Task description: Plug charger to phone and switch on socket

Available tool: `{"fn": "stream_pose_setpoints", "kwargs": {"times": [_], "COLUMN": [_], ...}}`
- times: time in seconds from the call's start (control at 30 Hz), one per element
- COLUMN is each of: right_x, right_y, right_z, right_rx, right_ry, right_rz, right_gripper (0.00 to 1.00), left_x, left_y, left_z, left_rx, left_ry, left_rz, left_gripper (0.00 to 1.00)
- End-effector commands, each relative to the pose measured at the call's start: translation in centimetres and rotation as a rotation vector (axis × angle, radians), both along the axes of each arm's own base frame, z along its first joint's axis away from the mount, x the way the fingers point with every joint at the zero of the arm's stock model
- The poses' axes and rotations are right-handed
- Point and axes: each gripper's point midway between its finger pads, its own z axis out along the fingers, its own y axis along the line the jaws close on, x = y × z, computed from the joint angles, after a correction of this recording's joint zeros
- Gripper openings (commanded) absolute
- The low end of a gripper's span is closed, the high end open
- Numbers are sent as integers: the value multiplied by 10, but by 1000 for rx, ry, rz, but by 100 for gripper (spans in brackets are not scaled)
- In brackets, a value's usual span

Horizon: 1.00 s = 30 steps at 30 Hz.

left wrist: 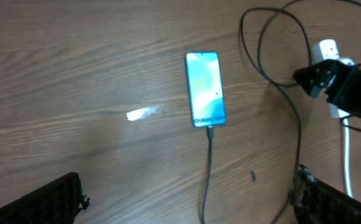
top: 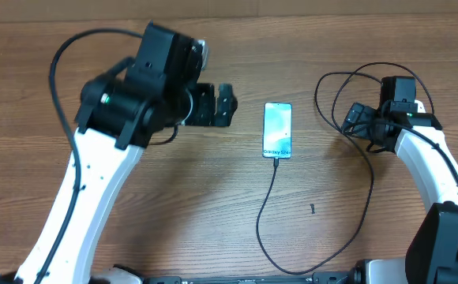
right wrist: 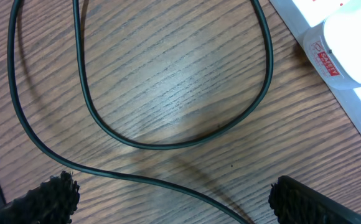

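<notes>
The phone (top: 277,130) lies flat mid-table with its screen lit; it also shows in the left wrist view (left wrist: 205,89). The charger cable (top: 265,213) meets the phone's bottom edge with its plug tip (left wrist: 210,130), runs toward the front edge, then loops back up to coils at the right (right wrist: 168,142). The white socket (right wrist: 348,62) with red-marked labels lies under my right arm; a corner of it shows in the left wrist view (left wrist: 327,51). My left gripper (top: 227,105) (left wrist: 190,205) is open and empty, left of the phone. My right gripper (top: 352,120) (right wrist: 180,202) is open over the coils, beside the socket.
A thick white cord (left wrist: 347,158) runs from the socket toward the front. A small dark mark (top: 312,208) sits on the wooden table right of the cable. A black arm cable (top: 63,55) arcs behind the left arm.
</notes>
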Motion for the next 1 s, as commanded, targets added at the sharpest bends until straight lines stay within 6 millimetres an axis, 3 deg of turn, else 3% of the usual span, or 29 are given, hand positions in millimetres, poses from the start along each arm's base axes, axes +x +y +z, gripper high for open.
{"fn": "stream_pose_setpoints", "kwargs": {"times": [0.0, 0.17, 0.33, 0.47, 0.57, 0.97], "right_x": [1, 1, 1, 1, 1, 1], "right_y": [0, 0, 0, 0, 0, 0], "right_z": [7, 7, 7, 7, 7, 7], "right_rx": [-2, -2, -2, -2, -2, -2], "right_ry": [-26, -26, -26, -26, -26, -26], "right_rz": [0, 0, 0, 0, 0, 0], "right_gripper": [100, 100, 100, 100, 100, 100], "left_x": [-10, -14, -23, -15, -4, 26], "left_y": [13, 29, 53, 69, 73, 70], "left_z": [-15, -47, -93, -116, -117, -92], "left_rx": [55, 49, 61, 36, -2, -41], "left_ry": [-23, -76, -64, -124, -207, -541], "left_rz": [16, 59, 117, 175, 198, 140], "left_gripper": [100, 100, 99, 100, 100, 100]}}
